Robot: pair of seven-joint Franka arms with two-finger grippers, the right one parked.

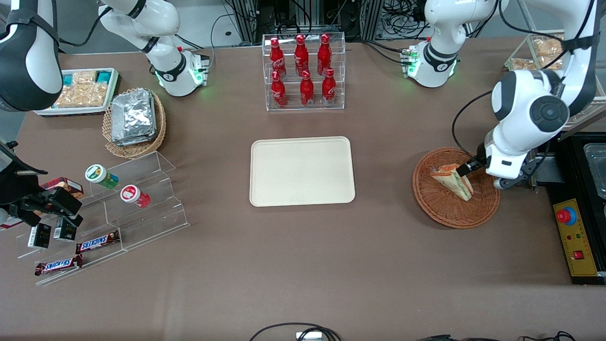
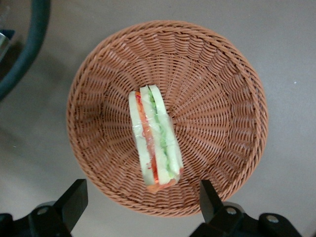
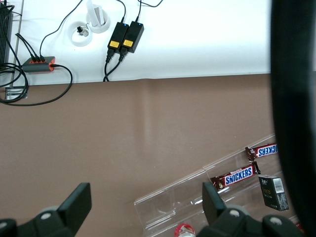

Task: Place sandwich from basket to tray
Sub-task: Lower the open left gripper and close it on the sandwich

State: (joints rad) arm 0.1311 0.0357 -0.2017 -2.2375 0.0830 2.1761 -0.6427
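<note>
The sandwich (image 1: 452, 181) is a wrapped triangular wedge with white bread and red, green and orange layers. It lies in the round reddish-brown wicker basket (image 1: 445, 215) toward the working arm's end of the table. The left arm's gripper (image 1: 466, 170) is well above the basket, open and empty. In the left wrist view its two black fingers (image 2: 74, 200) stand wide apart over the basket's rim (image 2: 222, 74), and the sandwich (image 2: 154, 140) lies beyond the fingertips, not between them. The cream-beige tray (image 1: 302, 171) lies bare at mid-table.
A clear rack of red bottles (image 1: 303, 71) stands farther from the camera than the tray. A tan basket of foil packets (image 1: 135, 123), a white snack tray (image 1: 80, 90) and an acrylic stand (image 1: 118, 203) lie toward the parked arm's end. A control box (image 1: 575, 237) is beside the basket.
</note>
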